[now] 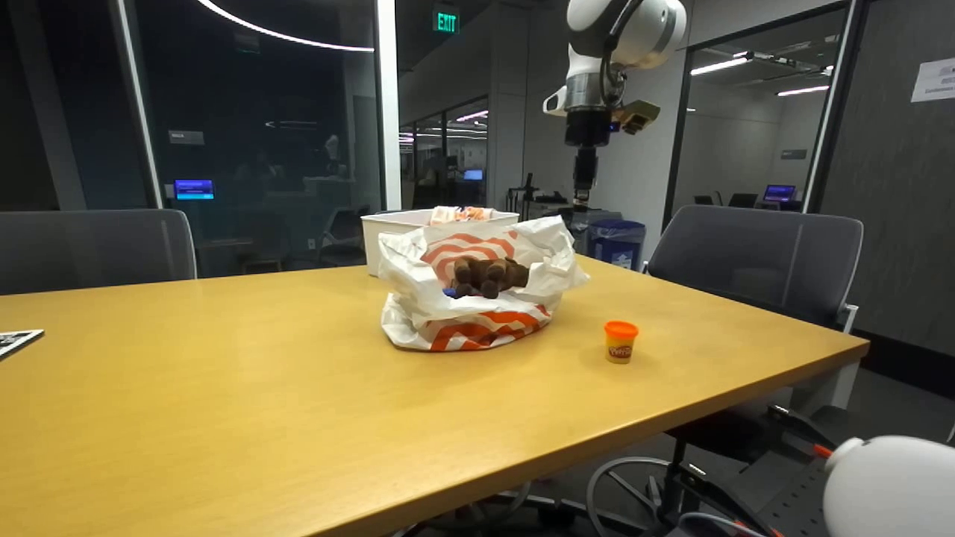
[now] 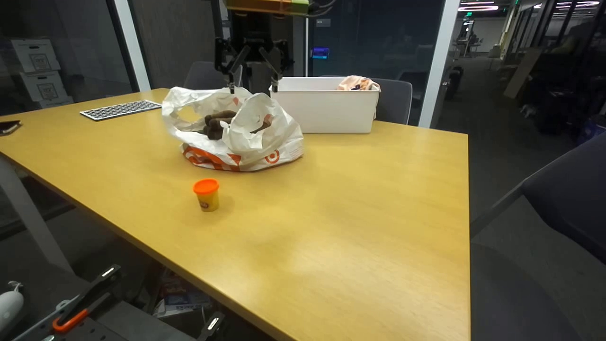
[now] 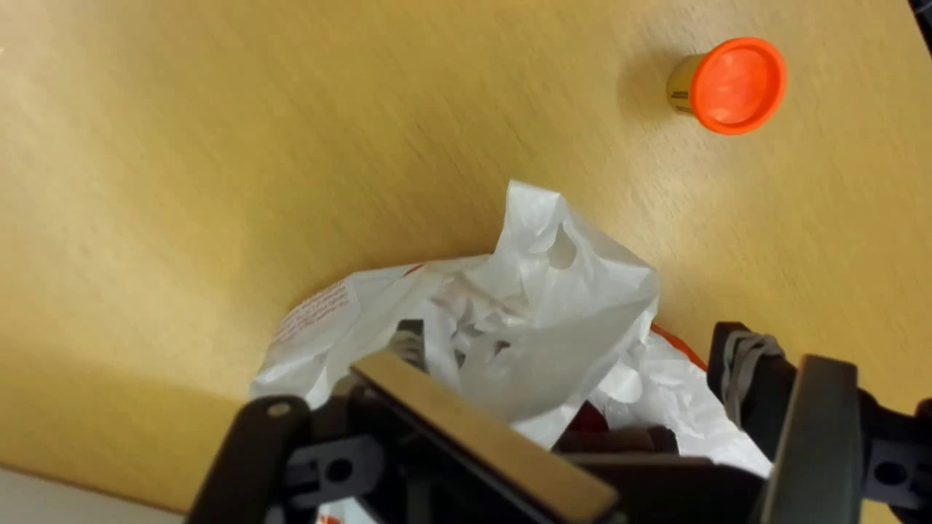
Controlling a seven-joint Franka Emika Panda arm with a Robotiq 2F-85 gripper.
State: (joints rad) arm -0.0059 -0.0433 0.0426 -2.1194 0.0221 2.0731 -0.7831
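Observation:
My gripper is open, fingers pointing down, above the plastic bag in an exterior view; it also shows edge-on in an exterior view. In the wrist view its spread fingertips straddle part of the white and red bag; I cannot tell whether the left fingertip touches it. The crumpled bag stands open on the table in both exterior views. A brown plush toy lies in it, partly hidden by plastic. A small yellow tub with an orange lid stands upright beside the bag.
A white bin stands behind the bag, with a patterned cloth over its rim. A black-and-white patterned board and a dark flat object lie on the wooden table. Chairs stand around it.

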